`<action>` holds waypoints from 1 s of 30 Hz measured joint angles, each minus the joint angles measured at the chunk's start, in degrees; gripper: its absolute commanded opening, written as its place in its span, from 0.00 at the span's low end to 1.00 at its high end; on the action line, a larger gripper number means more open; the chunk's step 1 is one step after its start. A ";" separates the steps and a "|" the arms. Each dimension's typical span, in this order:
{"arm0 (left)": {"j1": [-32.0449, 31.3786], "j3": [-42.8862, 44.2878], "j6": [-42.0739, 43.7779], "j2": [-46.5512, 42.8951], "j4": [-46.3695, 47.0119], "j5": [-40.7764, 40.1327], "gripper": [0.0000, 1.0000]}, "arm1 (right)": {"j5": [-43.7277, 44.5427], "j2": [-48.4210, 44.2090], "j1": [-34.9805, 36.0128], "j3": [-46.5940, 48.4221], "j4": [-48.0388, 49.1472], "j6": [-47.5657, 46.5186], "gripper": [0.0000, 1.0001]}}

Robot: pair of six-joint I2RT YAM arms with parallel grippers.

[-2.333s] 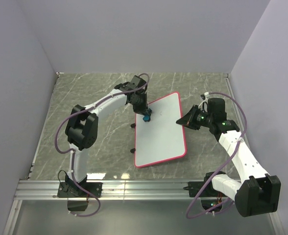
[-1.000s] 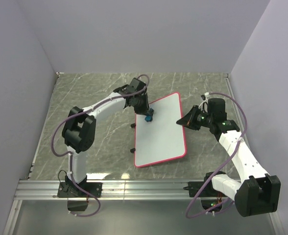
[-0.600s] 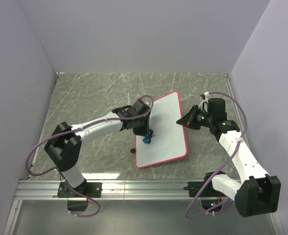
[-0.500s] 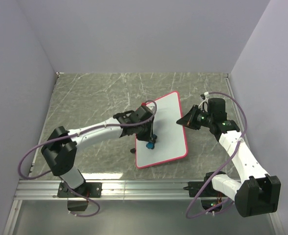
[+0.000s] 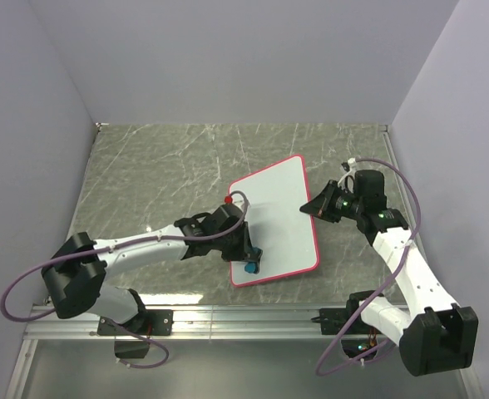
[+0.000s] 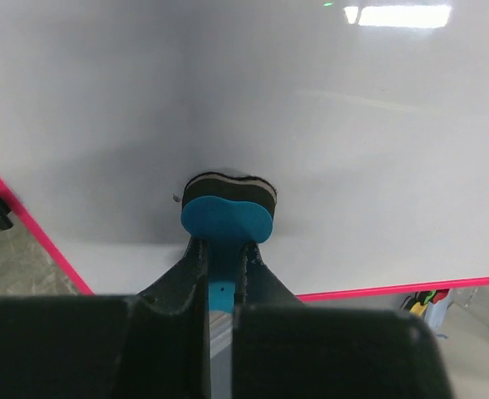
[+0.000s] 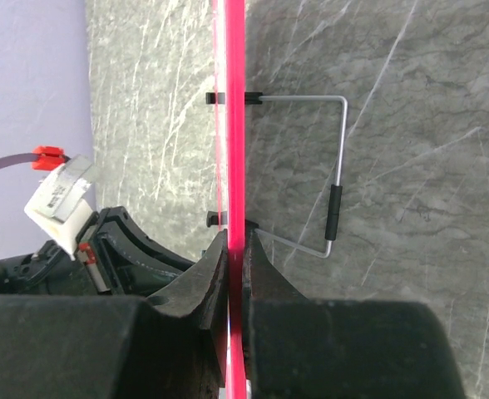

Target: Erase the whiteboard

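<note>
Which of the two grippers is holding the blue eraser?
The left gripper: it pinches the blue eraser against the whiteboard near its front corner, while the right gripper only clamps the rim.

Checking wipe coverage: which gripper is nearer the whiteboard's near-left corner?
Left. The left gripper holds the blue eraser on the whiteboard there; the right gripper clamps its right rim.

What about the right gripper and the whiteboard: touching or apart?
Touching. The right wrist view shows the right gripper clamped on the whiteboard rim.
</note>
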 measured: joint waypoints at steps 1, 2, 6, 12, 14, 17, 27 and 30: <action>0.13 -1.36 -0.39 -0.72 1.05 -0.04 0.00 | 0.00 -0.11 0.02 0.00 -0.07 0.00 0.00; 0.39 -2.45 -0.63 -1.25 1.57 0.00 0.00 | 0.00 -0.17 0.02 -0.02 -0.15 0.00 0.00; 3.28 -5.90 -1.14 -1.88 2.82 1.68 0.00 | 0.04 -0.26 0.09 -0.02 -0.22 0.13 0.00; 8.11 -5.29 0.15 0.72 1.27 5.46 0.00 | 0.52 -0.26 0.09 0.00 -0.24 0.63 0.00; 9.42 -3.98 1.20 2.01 0.02 6.29 0.00 | 0.72 -0.35 0.09 0.00 -0.24 0.98 0.00; 12.26 -1.49 3.04 5.03 -2.51 6.99 0.00 | 0.98 -0.50 0.09 0.00 -0.46 1.53 0.00; 18.32 7.91 7.26 14.27 -11.74 10.23 0.00 | 2.29 -1.73 0.44 0.00 -1.97 3.10 0.00; 18.56 12.20 8.74 16.76 -16.48 10.86 0.00 | 2.40 -1.75 0.46 0.00 -1.99 3.15 0.00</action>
